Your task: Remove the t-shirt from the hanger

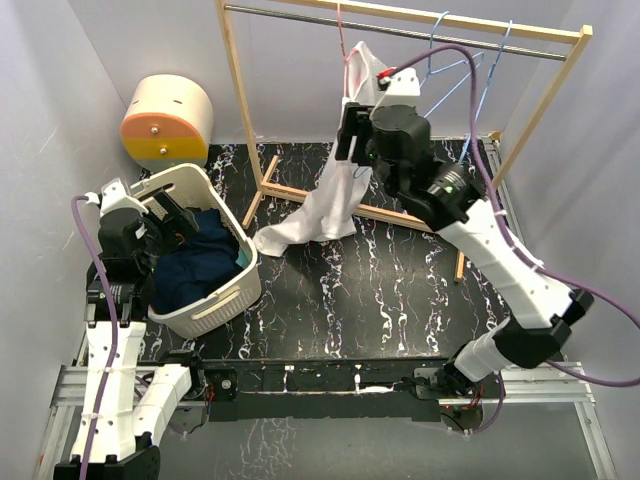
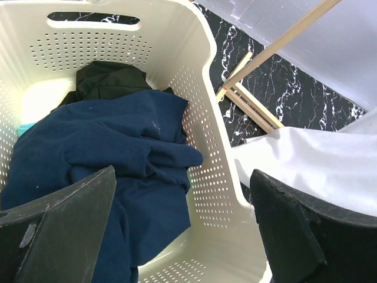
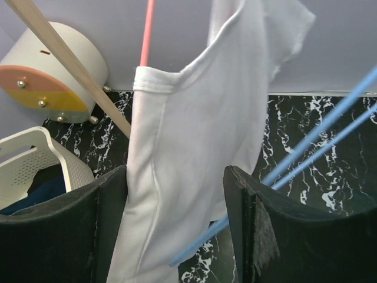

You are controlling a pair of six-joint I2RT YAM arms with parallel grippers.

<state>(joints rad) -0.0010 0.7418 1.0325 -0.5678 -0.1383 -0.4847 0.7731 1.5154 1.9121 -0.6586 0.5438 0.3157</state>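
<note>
As seen from above, the t-shirt [image 1: 325,205] was hung from 12 to 6 o'clock on the pink hanger [image 1: 345,50], with the right gripper [image 1: 350,135] nearest. From the right wrist, it was seen between spread fingers [image 3: 59,236], not pinched. From the left wrist, the left gripper [image 2: 182,174] was held spread over the basket [image 2: 200,88], t-shirt at 3 o'clock.

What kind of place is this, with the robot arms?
Probably a pretend laundry corner built for robot practice: a wooden clothes rack with a white t-shirt hanging from it, and a white basket full of dark clothes.
</note>
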